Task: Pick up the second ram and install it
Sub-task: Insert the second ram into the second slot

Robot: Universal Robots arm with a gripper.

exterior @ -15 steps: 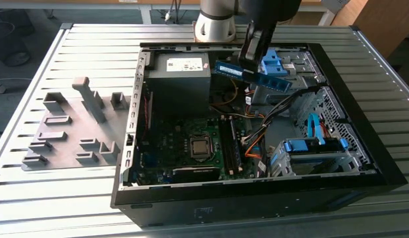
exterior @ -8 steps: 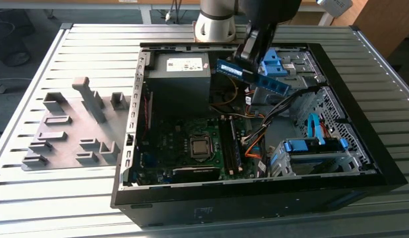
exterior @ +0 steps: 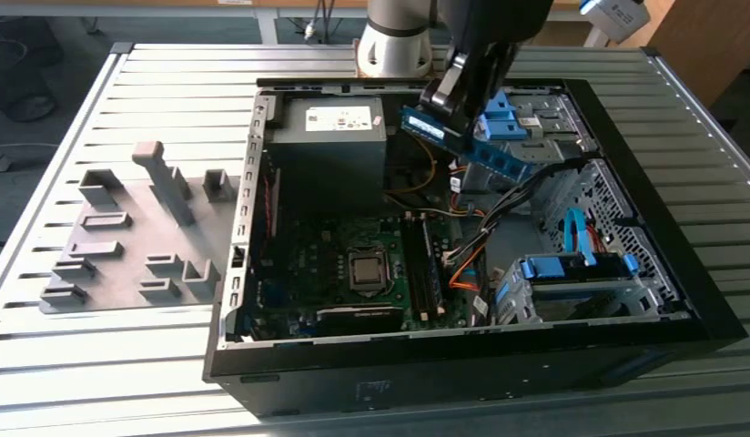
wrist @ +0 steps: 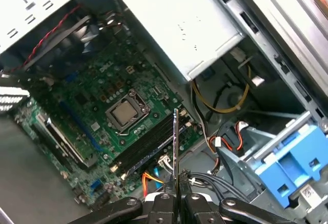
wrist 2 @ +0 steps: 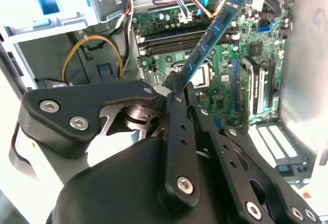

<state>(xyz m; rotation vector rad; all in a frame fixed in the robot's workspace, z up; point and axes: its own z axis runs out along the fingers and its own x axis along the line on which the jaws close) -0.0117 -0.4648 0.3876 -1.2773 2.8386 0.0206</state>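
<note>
Above the open case: the arm hangs over the far side of the computer case, near the power supply
Jaws: the gripper is closed tight on the middle of the second ram; in both wrist views its fingers pinch the stick near its middle
Second ram: held in the air, tilted, clear of the motherboard; in the exterior view it slants through the gripper toward that view's right, just beside the blue drive-bay clips
Below it: in the first wrist view the stick shows edge-on over the dark memory slots, beside the processor socket
Counter: slatted metal counter; grey fixture blocks sit on it at the exterior view's left, right beside the case
Cables: orange and black cables lie loose inside the case
</note>
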